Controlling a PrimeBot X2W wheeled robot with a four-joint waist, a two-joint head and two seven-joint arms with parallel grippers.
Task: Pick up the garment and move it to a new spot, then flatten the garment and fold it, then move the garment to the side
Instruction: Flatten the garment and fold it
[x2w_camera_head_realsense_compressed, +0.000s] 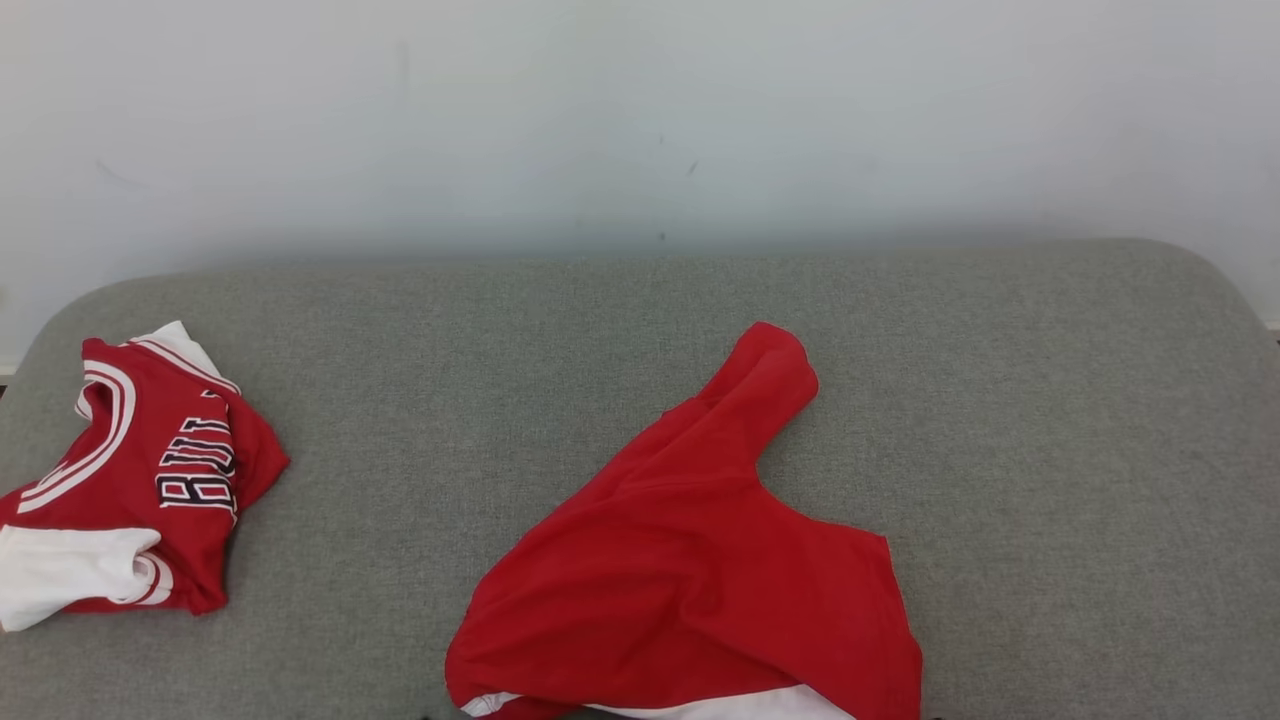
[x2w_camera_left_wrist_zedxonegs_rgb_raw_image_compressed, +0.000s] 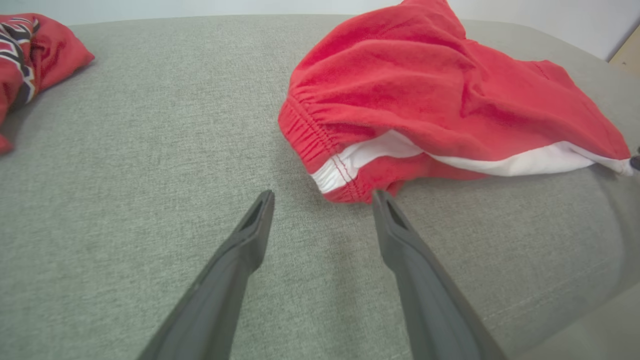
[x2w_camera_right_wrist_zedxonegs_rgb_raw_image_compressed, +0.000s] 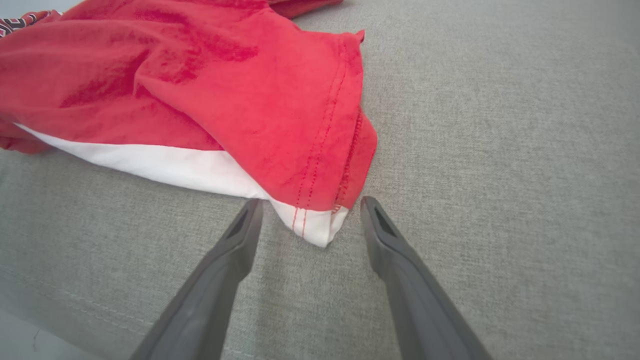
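The left hand (x2w_camera_left_wrist_zedxonegs_rgb_raw_image_compressed: 324, 195) is released, its two dark fingers spread wide and resting low over the grey upholstered cushion (x2w_camera_head_realsense_compressed: 1050, 420). Its tips stop just short of the red garment (x2w_camera_left_wrist_zedxonegs_rgb_raw_image_compressed: 425, 100). The fingertip on that view's right lies right beside the near corner of the garment's gathered elastic band, and whether it touches cannot be told.

The right hand (x2w_camera_right_wrist_zedxonegs_rgb_raw_image_compressed: 311, 201) is also released and grasps nothing. Its fingers stand apart on either side of the garment's white-trimmed hem corner, which lies loose on the cushion between the tips.

The red garment is rumpled, near the front edge of the cushion around its middle. One narrow part stretches away toward the far side, and a white band runs along its near edge.

Well apart to the left lies a crumpled red jersey (x2w_camera_head_realsense_compressed: 150, 470) with white trim and dark lettering. A pale wall (x2w_camera_head_realsense_compressed: 640, 120) rises behind the cushion.
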